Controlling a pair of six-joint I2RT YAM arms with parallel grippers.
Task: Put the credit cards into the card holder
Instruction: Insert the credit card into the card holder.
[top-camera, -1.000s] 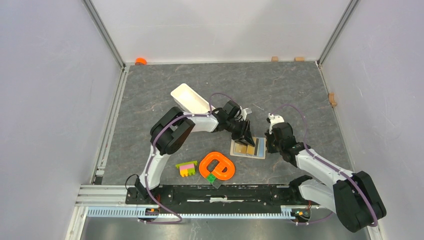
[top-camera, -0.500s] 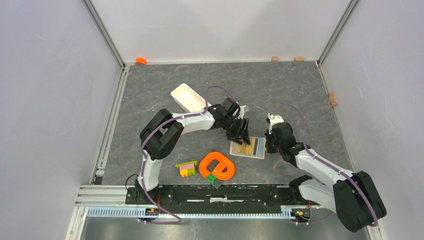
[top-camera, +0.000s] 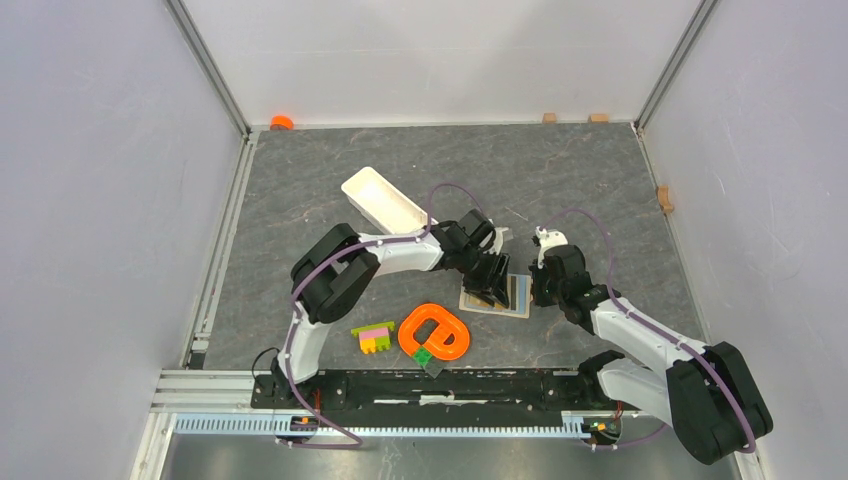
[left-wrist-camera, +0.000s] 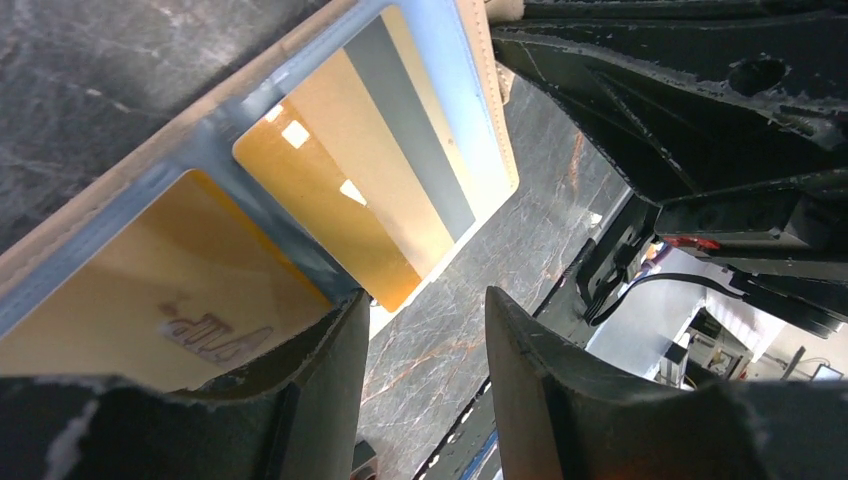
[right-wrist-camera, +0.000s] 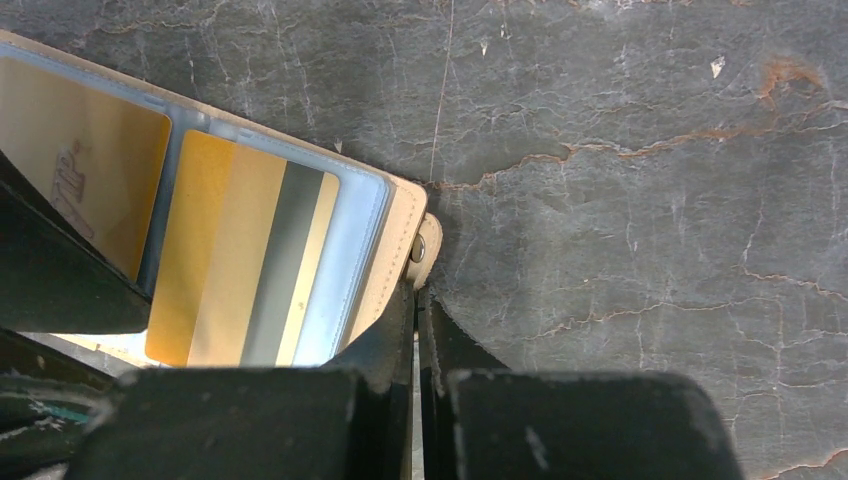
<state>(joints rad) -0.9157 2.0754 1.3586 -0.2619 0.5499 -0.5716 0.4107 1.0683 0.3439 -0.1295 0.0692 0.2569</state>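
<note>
The card holder (right-wrist-camera: 395, 240) seems pinched by the right gripper (right-wrist-camera: 418, 295), fingers pressed together; the striped card (left-wrist-camera: 380, 170) could be pushed in by the left gripper (left-wrist-camera: 425, 320), fingers spread.

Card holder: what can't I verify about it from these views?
- Top external: card holder mostly covered by left gripper; its contents too small.
- Left wrist: VIP card's lower edge hidden behind the gripper's finger.
- Right wrist: card holder's left part cut off by the frame edge.
</note>
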